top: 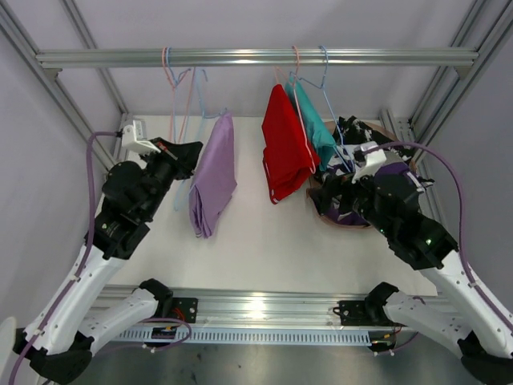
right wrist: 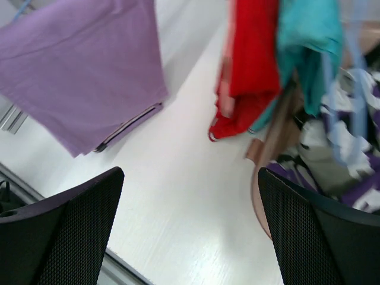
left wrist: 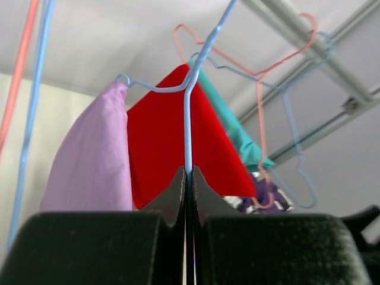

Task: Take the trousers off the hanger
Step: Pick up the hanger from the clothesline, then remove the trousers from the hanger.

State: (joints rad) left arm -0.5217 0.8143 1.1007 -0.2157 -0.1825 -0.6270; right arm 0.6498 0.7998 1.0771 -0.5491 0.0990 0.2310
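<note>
The lilac trousers (top: 212, 172) hang on a light-blue wire hanger (left wrist: 189, 119) that is off the rail. My left gripper (top: 191, 152) is shut on that hanger's wire; in the left wrist view the jaws (left wrist: 189, 173) pinch the wire, with the lilac cloth (left wrist: 92, 160) to its left. The red trousers (top: 287, 148) and the teal trousers (top: 317, 128) hang together further right. The purple-and-white trousers (top: 393, 170) and a black speckled garment (top: 357, 130) lie in the basket. My right gripper (top: 335, 195) is open and empty (right wrist: 190, 219) above the table, beside the basket.
The metal rail (top: 256, 57) crosses the back. Empty pink and blue hangers (top: 168, 80) hang at its left end. The round tan basket (right wrist: 258, 196) stands at the right. Frame posts stand at both sides.
</note>
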